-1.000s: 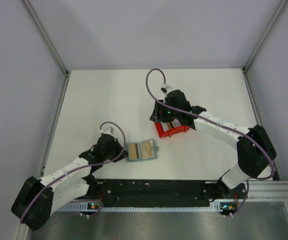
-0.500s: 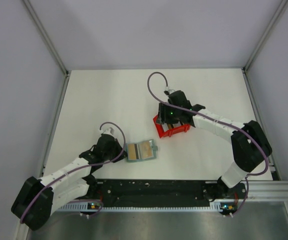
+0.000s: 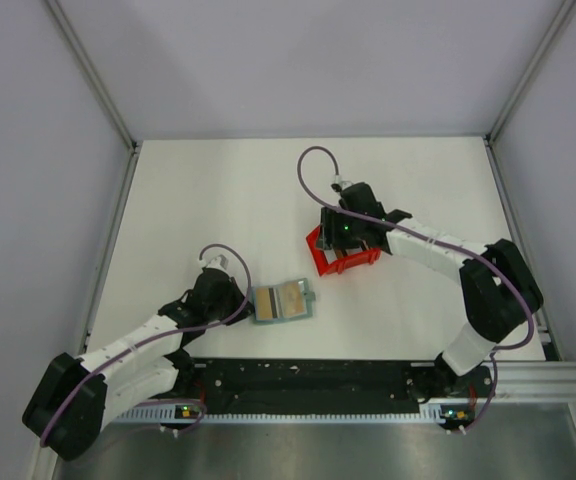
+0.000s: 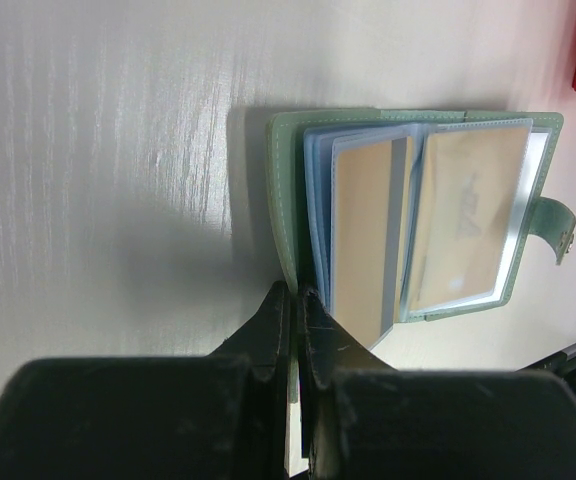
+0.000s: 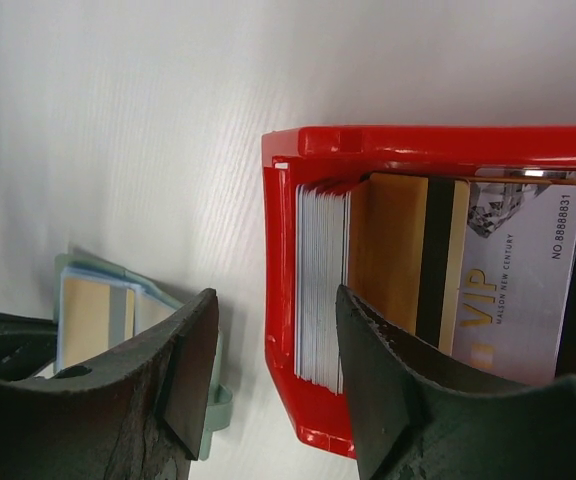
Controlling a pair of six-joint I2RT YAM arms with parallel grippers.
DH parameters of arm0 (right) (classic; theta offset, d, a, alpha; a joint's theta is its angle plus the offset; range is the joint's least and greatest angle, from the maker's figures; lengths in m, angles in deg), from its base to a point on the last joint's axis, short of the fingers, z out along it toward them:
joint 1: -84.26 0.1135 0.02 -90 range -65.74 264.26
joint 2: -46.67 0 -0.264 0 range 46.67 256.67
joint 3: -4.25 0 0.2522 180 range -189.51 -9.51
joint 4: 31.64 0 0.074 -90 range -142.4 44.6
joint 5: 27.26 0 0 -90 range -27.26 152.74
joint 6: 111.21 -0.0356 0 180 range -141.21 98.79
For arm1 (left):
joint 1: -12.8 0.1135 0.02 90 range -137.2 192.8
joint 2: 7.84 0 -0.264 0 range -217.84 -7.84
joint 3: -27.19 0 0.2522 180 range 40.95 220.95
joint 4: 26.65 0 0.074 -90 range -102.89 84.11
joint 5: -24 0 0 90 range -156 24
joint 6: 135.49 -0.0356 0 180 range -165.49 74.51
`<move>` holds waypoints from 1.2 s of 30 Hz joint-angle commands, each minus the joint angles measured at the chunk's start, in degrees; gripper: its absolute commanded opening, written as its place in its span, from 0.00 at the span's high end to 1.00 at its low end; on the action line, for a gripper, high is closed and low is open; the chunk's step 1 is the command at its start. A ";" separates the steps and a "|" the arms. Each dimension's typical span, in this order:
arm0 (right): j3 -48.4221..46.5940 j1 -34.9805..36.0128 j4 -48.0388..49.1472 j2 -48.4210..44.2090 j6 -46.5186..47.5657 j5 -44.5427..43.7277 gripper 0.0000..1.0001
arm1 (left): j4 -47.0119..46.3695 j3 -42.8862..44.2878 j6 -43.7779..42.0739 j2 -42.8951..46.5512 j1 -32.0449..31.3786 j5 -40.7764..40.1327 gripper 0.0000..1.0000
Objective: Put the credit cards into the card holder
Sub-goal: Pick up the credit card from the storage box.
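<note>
The card holder [image 4: 418, 210] lies open on the white table, with tan cards showing in its clear sleeves. My left gripper [image 4: 298, 300] is shut on the near edge of its grey-green cover; from above, the card holder [image 3: 283, 302] lies just right of my left gripper [image 3: 251, 302]. The credit cards [image 5: 320, 290] stand as a tight stack on edge in a red bin [image 5: 308, 420], with a gold card [image 5: 398, 250] and a whitish VIP card [image 5: 518, 290] lying flat beside them. My right gripper [image 5: 278, 375] hangs open over the bin's corner, its jaws standing either side of the bin wall and the stack.
The red bin [image 3: 320, 262] sits mid-table under my right gripper [image 3: 343, 245]. The card holder [image 5: 98, 310] shows beyond the right gripper's left finger. A black rail [image 3: 308, 385] runs along the near edge, and grey walls enclose the other sides.
My right gripper has shifted slightly right and turned over the red bin, its jaws keeping the same width. The left arm and card holder have not moved.
</note>
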 commanded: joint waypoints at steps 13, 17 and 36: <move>1.84 -0.86 3.27 -4.96 0.13 2.12 0.49 | -1.22 1.47 -0.72 -0.49 -0.12 -0.93 1.00; 2.36 -0.77 3.80 -6.10 0.13 2.56 0.49 | -1.14 1.56 -0.81 -0.67 -0.11 -0.84 1.00; 2.45 -0.51 4.24 -0.39 -0.93 2.74 0.49 | -1.49 1.73 -0.90 -0.93 -0.12 -0.49 1.00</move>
